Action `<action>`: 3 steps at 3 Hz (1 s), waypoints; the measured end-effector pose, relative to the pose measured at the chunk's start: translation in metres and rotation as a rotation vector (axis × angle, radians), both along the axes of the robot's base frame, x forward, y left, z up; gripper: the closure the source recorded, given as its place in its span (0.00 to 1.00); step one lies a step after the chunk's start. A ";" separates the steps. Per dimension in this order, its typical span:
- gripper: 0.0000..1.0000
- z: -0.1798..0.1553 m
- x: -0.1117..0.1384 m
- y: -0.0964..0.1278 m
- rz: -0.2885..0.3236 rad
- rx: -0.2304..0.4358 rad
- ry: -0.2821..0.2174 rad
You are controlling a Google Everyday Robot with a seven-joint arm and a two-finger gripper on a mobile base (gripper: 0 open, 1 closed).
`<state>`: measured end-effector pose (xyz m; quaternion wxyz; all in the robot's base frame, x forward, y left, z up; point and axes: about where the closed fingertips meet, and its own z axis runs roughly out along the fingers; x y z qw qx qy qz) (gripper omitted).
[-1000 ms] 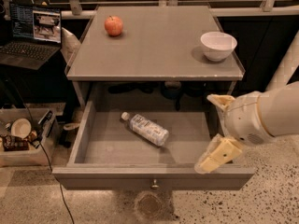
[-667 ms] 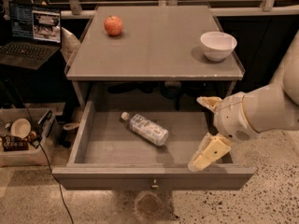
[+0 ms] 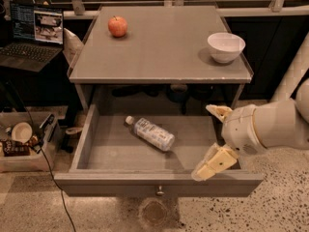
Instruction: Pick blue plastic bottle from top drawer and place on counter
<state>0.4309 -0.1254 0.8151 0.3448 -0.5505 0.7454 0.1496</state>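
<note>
The blue plastic bottle (image 3: 150, 132) lies on its side in the open top drawer (image 3: 111, 153), white cap pointing back-left. The drawer's front panel carries a small round knob (image 3: 159, 191). The counter (image 3: 159, 47) is the grey top above the drawer. My gripper (image 3: 211, 139) is open, over the drawer's right part, to the right of the bottle and apart from it. One cream finger (image 3: 218, 112) points up and back, the other (image 3: 212, 164) hangs near the drawer's front edge. It holds nothing.
A red apple (image 3: 117, 26) sits at the counter's back left and a white bowl (image 3: 225, 46) at its right. A laptop (image 3: 33, 33) stands on a stand to the left. A box with a cup (image 3: 21, 138) is on the floor at the left.
My gripper and arm have moved left, further over the drawer and closer to the bottle. The bottle has not moved.
</note>
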 end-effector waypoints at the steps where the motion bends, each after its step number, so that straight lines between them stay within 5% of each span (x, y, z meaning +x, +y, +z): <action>1: 0.00 -0.026 0.019 0.010 -0.054 0.056 -0.017; 3: 0.00 -0.078 0.078 0.043 -0.075 0.090 0.000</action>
